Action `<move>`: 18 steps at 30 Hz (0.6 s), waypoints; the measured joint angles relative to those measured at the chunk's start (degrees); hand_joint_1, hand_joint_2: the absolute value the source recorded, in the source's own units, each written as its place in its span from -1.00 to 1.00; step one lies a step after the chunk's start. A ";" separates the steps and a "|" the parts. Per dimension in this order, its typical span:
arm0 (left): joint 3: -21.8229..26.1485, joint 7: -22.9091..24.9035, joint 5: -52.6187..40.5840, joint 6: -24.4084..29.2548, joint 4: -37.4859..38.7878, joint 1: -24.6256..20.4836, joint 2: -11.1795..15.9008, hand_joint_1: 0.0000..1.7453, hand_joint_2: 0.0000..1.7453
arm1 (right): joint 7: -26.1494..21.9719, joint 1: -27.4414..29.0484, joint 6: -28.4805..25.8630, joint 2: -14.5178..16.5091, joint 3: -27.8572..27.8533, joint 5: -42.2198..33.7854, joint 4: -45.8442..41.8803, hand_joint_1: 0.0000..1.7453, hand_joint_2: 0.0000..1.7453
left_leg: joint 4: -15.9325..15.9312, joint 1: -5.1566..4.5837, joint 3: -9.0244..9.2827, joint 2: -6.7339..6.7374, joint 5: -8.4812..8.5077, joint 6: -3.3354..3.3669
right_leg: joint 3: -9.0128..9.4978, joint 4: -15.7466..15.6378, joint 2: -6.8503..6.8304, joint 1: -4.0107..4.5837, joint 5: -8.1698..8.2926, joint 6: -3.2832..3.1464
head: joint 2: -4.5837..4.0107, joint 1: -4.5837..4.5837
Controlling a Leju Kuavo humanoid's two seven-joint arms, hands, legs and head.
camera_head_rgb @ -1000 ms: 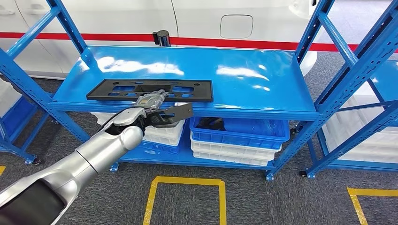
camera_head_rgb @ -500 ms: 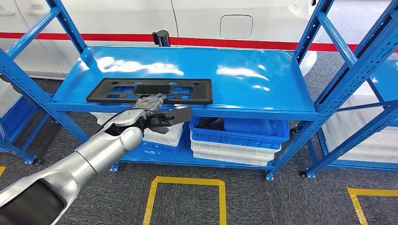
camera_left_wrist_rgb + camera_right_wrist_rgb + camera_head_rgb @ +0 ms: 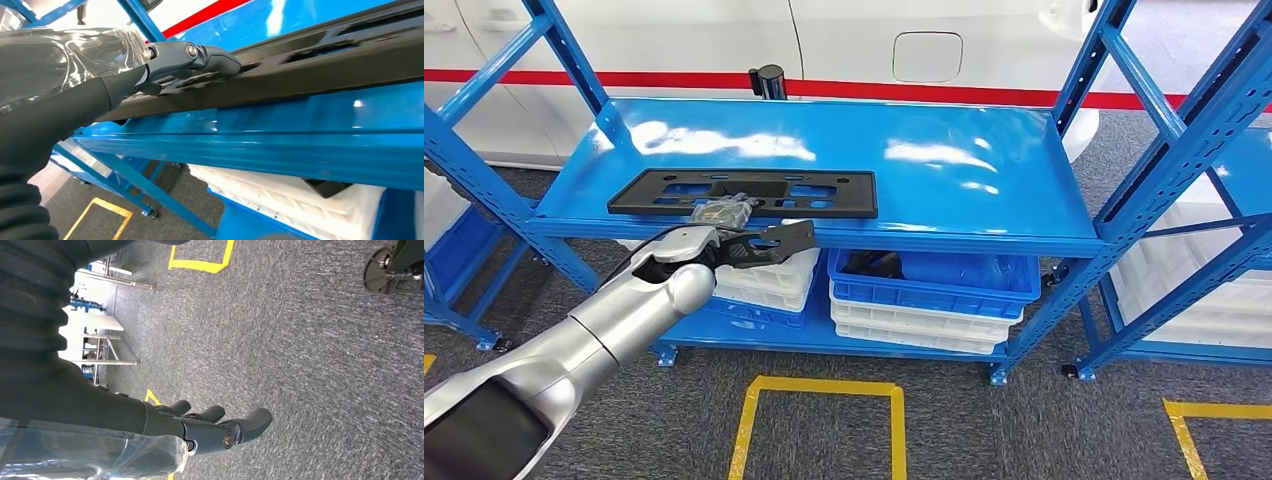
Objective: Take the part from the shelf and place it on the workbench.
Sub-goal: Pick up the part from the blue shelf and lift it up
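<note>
Head view. You have the flat black plastic part (image 3: 744, 193), a long rectangular plate with cut-out slots, lying on the glossy blue metal shelf (image 3: 944, 170), at the shelf's front left, with its long side parallel to the front edge and just behind it. Your left hand (image 3: 736, 232) sits at that front edge, below the middle of the part's near side. Its upper fingers reach onto the part's near rim while a dark wrist-camera bracket juts out to the right under the shelf lip. The silver left arm (image 3: 614, 325) runs in from the lower left corner. Under the shelf you see stacked white plastic crates (image 3: 764, 280) and a blue plastic bin (image 3: 934, 275) on more white crates. Yellow floor tape (image 3: 819, 385) marks the grey carpet in front.

Left wrist view. A finger (image 3: 200, 55) of the left hand rests on the top face of the part (image 3: 310, 55) at its near rim. The blue shelf edge (image 3: 280, 145) runs just below the part. You cannot tell whether the hand is clamped on the part, since the thumb's contact is hidden.

Right wrist view. Your right hand (image 3: 200, 427) hangs over grey carpet (image 3: 310, 365), holding nothing, fingers loosely extended and slightly apart.
</note>
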 joint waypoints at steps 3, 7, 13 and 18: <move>-0.03 0.90 -0.30 -0.64 -0.38 -0.64 0.68 -1.00 -1.00 | -0.12 0.00 0.01 -0.01 0.06 -0.16 0.00 -1.00 1.00 | 0.00 0.00 0.00 0.00 0.00 0.00 | 0.00 0.00 0.00 0.00 0.00 0.00 | 0.00 0.00; -0.30 2.31 -0.90 -2.76 -1.37 -2.40 2.23 -1.00 -1.00 | 0.07 0.00 0.20 -0.01 0.32 -0.24 0.00 -1.00 1.00 | 0.00 0.01 0.00 0.00 0.00 0.00 | 0.00 0.01 0.00 0.01 0.00 0.00 | 0.00 0.00; -0.35 3.47 0.67 -7.08 -3.13 -6.36 5.38 -1.00 -1.00 | 0.10 0.02 0.15 0.11 0.92 -0.28 0.00 -1.00 1.00 | 0.00 0.03 0.00 0.00 0.03 -0.04 | 0.00 0.02 0.00 0.02 0.00 0.00 | 0.00 0.00; -0.29 3.84 2.62 -7.95 -4.97 -9.06 7.57 -1.00 -1.00 | 0.09 0.03 0.22 0.45 1.10 -0.52 0.00 -1.00 1.00 | -0.01 0.03 0.00 0.00 0.03 -0.04 | 0.00 0.02 0.00 0.02 0.00 -0.01 | 0.00 0.00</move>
